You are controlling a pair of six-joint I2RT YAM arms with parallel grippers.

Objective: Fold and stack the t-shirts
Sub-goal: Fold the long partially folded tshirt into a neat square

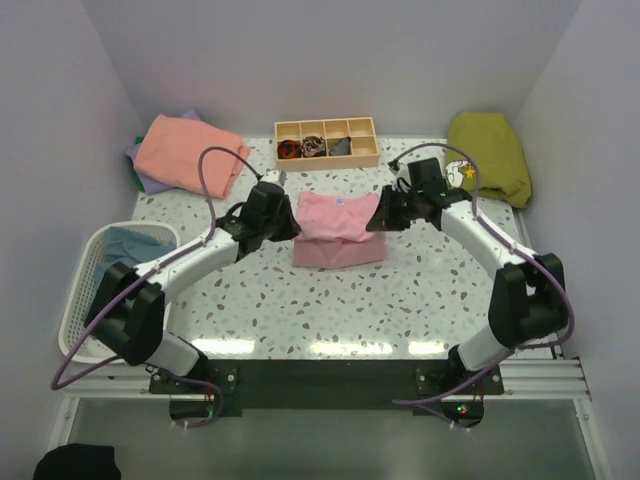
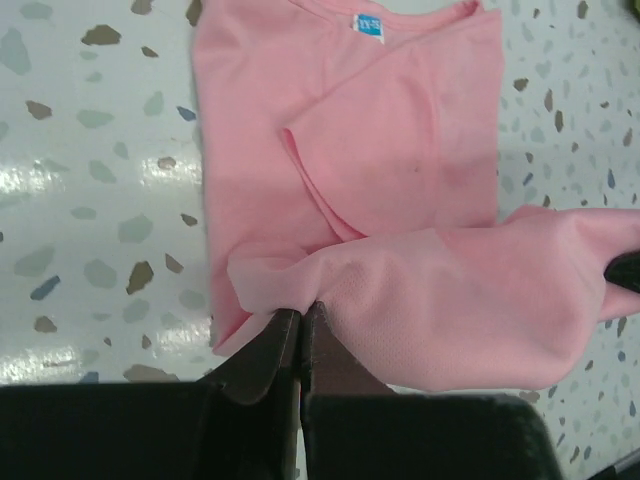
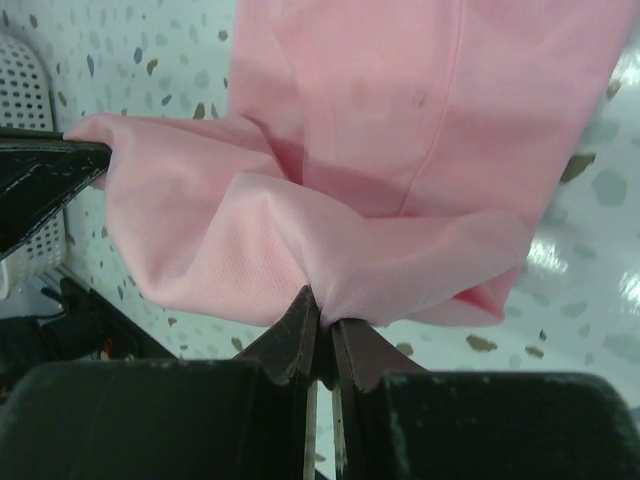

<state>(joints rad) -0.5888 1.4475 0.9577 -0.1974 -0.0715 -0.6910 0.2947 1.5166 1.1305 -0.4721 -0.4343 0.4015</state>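
A light pink t-shirt lies partly folded in the middle of the speckled table, collar and blue label towards the back. Its near hem is lifted and doubled over the body. My left gripper is shut on the left corner of that raised fold of the pink t-shirt. My right gripper pinches the right corner of the same pink t-shirt, with only a thin slit between its jaws. A salmon-coral t-shirt lies folded at the back left on a lavender one.
A compartmented wooden tray of small dark items stands at the back centre. An olive-green cloth is heaped at the back right. A white slatted basket on the table at the front left holds a teal-blue t-shirt.
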